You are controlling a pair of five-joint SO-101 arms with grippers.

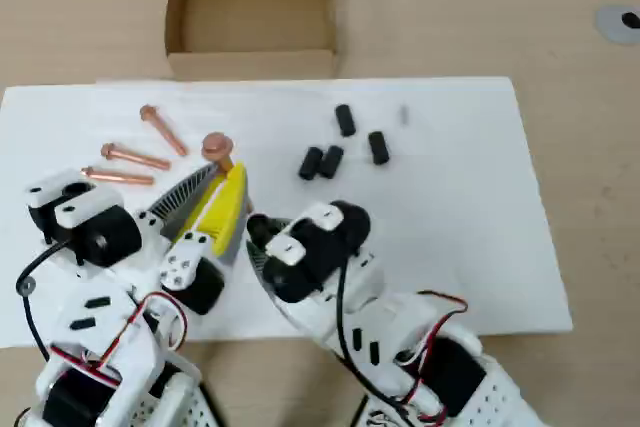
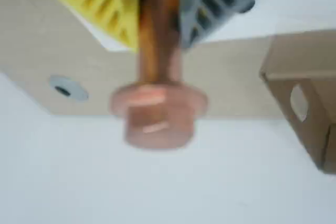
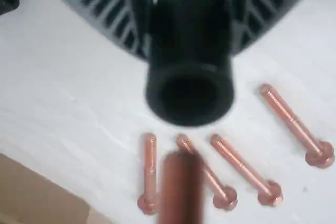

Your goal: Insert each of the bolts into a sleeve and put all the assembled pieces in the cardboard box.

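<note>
The left hand (image 1: 215,175), which has one yellow ribbed finger and one grey, is clamping a copper-coloured flanged metal bolt (image 2: 157,77) by its shank. The bolt's head is sticking out past the fingertips. The right hand (image 3: 189,51) is gripping a short black cylindrical sleeve (image 3: 189,85) between its dark ribbed fingers, with the sleeve's open bore facing away from the wrist. Both hands are sitting near each other over the white sheet (image 1: 450,247) that is covering the wooden counter (image 1: 580,97). Loose copper bolts (image 1: 135,157) are lying on the sheet beside the left arm. Four loose black sleeves (image 1: 378,147) are lying toward the sheet's middle, two of them just beside each other. The open brown cardboard box (image 1: 250,62) is sitting on the counter just past the sheet's far edge.
</note>
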